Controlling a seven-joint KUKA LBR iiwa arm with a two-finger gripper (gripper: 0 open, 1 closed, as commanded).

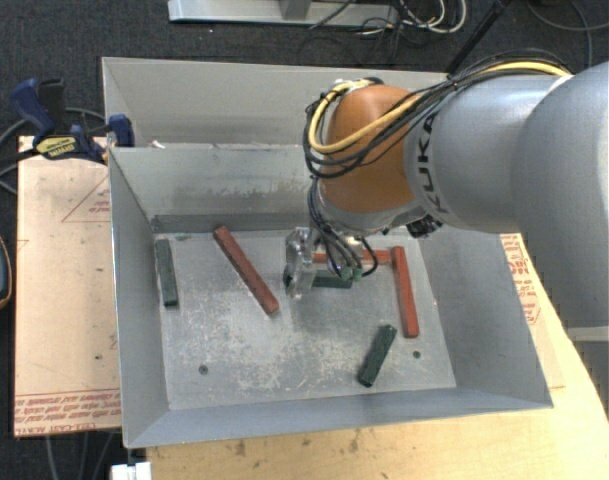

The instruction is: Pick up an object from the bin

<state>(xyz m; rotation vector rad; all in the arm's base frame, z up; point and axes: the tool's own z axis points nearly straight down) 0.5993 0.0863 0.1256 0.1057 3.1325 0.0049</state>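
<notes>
My gripper (298,268) hangs low over the middle of the bin floor, below the orange wrist cover. Just to its right lie a short dark green block (335,281) and a red stick (382,258), both partly hidden by the gripper and its cables. A brown-red stick (246,270) lies diagonally just left of the gripper, its lower end close to it. I see nothing held in the gripper.
A red stick (406,292) lies lengthwise at the right of the floor. A dark green stick (376,355) rests near the front right. A grey-green stick (166,272) lies along the left wall. The arm covers the bin's back right.
</notes>
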